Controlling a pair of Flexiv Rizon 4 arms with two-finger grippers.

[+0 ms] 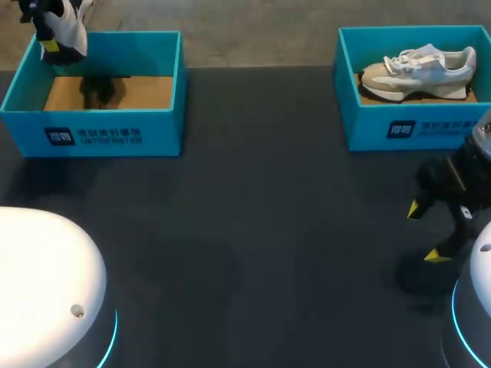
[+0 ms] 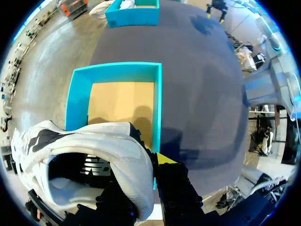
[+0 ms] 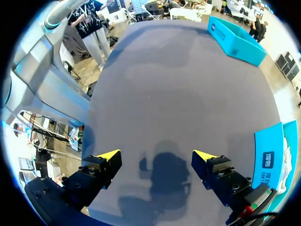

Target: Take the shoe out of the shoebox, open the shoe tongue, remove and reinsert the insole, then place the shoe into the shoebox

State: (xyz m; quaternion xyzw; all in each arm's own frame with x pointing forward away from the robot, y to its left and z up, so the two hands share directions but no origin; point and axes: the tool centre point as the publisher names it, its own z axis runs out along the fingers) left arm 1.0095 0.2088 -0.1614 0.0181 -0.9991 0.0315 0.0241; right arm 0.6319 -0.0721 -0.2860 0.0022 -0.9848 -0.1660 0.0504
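Observation:
My left gripper [image 1: 51, 40] is shut on the side wall of a white shoe [image 1: 74, 24] and holds it in the air over the back left corner of the left blue shoebox [image 1: 100, 132]. In the left wrist view the shoe [image 2: 94, 150] fills the space at the left gripper [image 2: 143, 165], one finger outside it and the other hidden inside. The shoebox [image 2: 75, 94] below shows a bare cardboard floor. My right gripper [image 1: 426, 232] stands open over the table at the right, with nothing between its fingers [image 3: 109, 155].
A second blue shoebox [image 1: 399, 126] at the back right holds a beige-and-white shoe [image 1: 418, 70]. It stands just beyond the right gripper [image 3: 157, 155], its wall [image 3: 268, 160] beside it. Dark table lies between the boxes.

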